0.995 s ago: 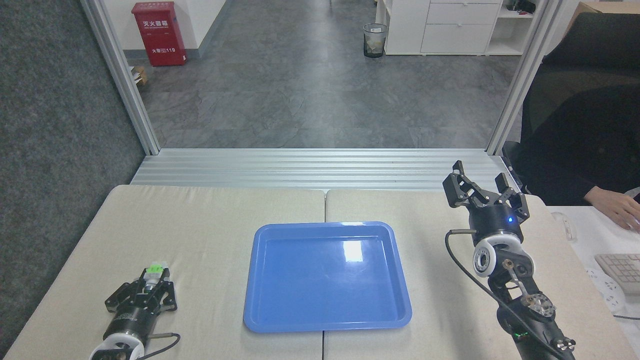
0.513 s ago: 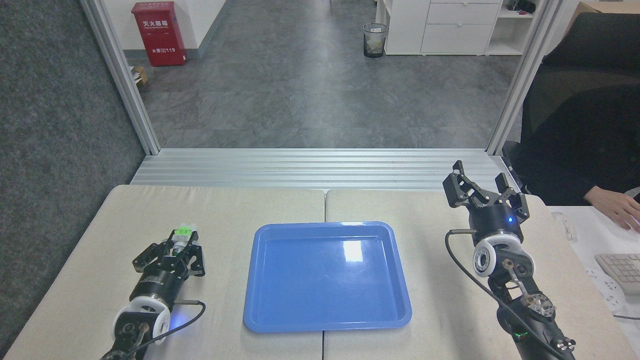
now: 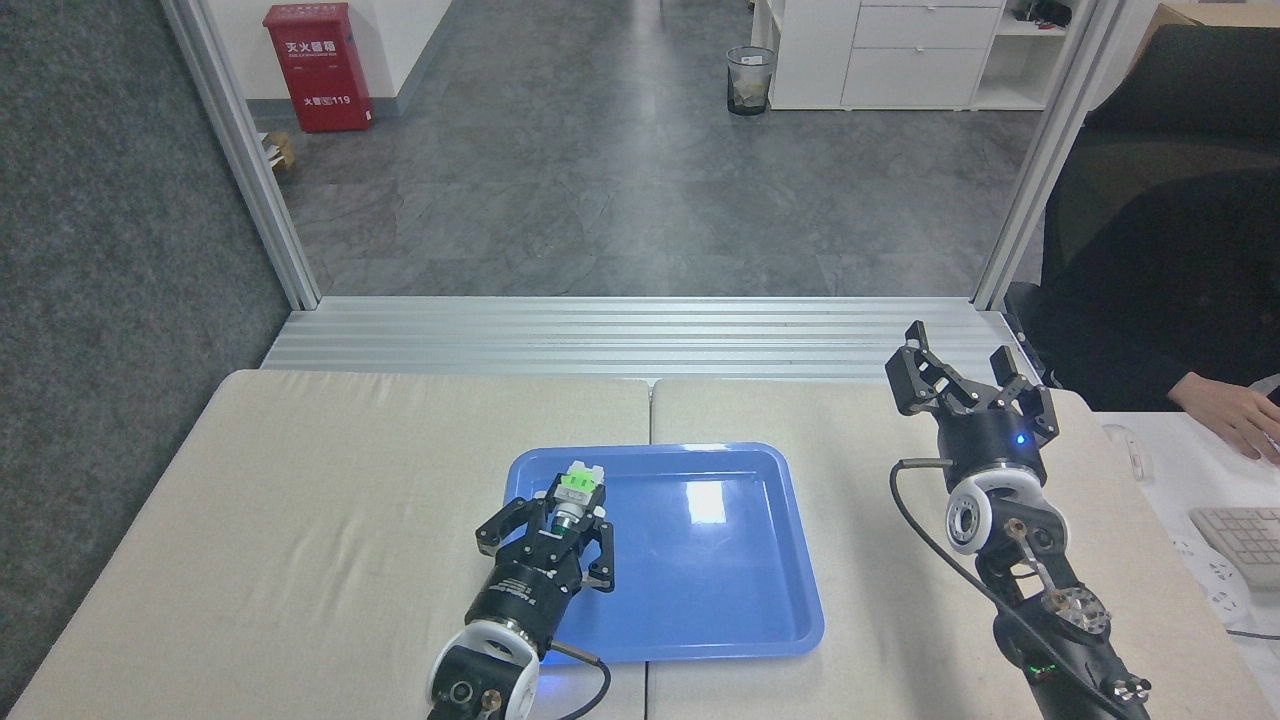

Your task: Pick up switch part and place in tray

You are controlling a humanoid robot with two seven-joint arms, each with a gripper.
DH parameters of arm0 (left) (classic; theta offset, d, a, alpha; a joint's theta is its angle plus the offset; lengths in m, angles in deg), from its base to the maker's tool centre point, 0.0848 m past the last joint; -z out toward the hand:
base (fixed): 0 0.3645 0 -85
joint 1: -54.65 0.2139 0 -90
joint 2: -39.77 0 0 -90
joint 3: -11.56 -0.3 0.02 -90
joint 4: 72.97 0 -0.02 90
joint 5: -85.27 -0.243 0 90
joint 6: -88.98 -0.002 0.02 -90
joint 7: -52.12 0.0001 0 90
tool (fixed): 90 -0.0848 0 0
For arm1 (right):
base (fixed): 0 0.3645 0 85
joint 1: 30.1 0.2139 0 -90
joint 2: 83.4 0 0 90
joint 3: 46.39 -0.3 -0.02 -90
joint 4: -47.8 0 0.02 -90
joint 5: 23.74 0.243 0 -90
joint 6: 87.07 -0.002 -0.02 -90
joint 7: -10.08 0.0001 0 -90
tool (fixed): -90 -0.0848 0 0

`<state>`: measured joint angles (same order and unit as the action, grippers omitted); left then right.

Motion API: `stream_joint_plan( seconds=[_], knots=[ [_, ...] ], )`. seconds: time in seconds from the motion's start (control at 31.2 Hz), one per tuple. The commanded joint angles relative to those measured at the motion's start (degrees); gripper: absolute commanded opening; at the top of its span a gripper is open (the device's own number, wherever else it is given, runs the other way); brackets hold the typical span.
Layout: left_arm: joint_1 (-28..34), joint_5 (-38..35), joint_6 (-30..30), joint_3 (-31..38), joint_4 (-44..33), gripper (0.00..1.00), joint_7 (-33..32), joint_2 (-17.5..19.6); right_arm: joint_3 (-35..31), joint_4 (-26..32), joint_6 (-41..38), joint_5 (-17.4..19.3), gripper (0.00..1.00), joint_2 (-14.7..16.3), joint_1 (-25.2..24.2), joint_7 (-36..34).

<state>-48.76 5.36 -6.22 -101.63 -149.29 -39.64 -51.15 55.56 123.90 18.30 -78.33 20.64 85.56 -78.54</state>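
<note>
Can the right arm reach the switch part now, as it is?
Probably not. The switch part is clamped in the left gripper over the tray, whose fingers enclose it. The right gripper is open, far right of the tray.

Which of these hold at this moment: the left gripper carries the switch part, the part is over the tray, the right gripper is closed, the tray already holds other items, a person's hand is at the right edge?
1. The left gripper holds the switch part. True.
2. The switch part is over the blue tray. True; whether it touches the tray floor cannot be told.
3. The right gripper is shut. False: its fingers are spread and hold nothing.
4. The tray already holds other items. False: no other item shows inside it.
5. A person's hand rests at the right edge. True.
</note>
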Motion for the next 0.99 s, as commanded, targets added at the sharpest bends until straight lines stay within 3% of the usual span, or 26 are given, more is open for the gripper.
stream_joint_plan(
  seconds=[0.0, 0.26, 0.39, 0.45, 0.48, 0.51, 0.58, 0.61, 0.83, 0.96],
  knots=[
    [-0.8, -0.9, -1.2, -19.0, 7.2, 0.0, -4.5, -6.7, 0.0, 0.0, 0.0, 0.0, 1.0, 0.0, 0.0, 0.0],
    [-2.4, -0.2, -8.9, -18.3, 8.9, 0.02, -8.1, -6.8, 0.0, 0.0, 0.0, 0.0, 1.0, 0.0, 0.0, 0.0],
    [-2.8, 0.1, -10.5, -18.2, 8.9, 0.11, -8.2, -6.8, 0.0, 0.0, 0.0, 0.0, 1.0, 0.0, 0.0, 0.0],
    [-2.7, 0.1, -11.1, -18.2, 8.8, 0.24, -8.2, -6.8, 0.0, 0.0, 0.0, 0.0, 1.0, 0.0, 0.0, 0.0],
    [-2.6, 0.1, -11.6, -18.2, 8.8, 0.35, -8.2, -6.8, 0.0, 0.0, 0.0, 0.0, 1.0, 0.0, 0.0, 0.0],
    [-2.6, 0.2, -12.4, -18.2, 8.8, 0.5, -8.0, -6.8, 0.0, 0.0, 0.0, 0.0, 1.0, 0.0, 0.0, 0.0],
    [-2.7, 0.3, -14.7, -18.2, 8.9, 0.93, -7.2, -6.8, 0.0, 0.0, 0.0, 0.0, 1.0, 0.0, 0.0, 0.0],
    [-2.8, 0.4, -15.5, -18.1, 8.7, 1.0, -7.2, -6.9, 0.0, 0.0, 0.0, 0.0, 1.0, 0.0, 0.0, 0.0],
    [-6.6, 0.4, -15.9, -16.7, 4.8, 1.0, -7.1, -6.8, 0.0, 0.0, 0.0, 0.0, 1.0, 0.0, 0.0, 0.0],
    [-12.6, 4.5, -14.6, -4.9, 2.9, 1.0, -7.0, -6.2, 0.0, 0.0, 0.0, 0.0, 1.0, 0.0, 0.0, 0.0]
  ],
)
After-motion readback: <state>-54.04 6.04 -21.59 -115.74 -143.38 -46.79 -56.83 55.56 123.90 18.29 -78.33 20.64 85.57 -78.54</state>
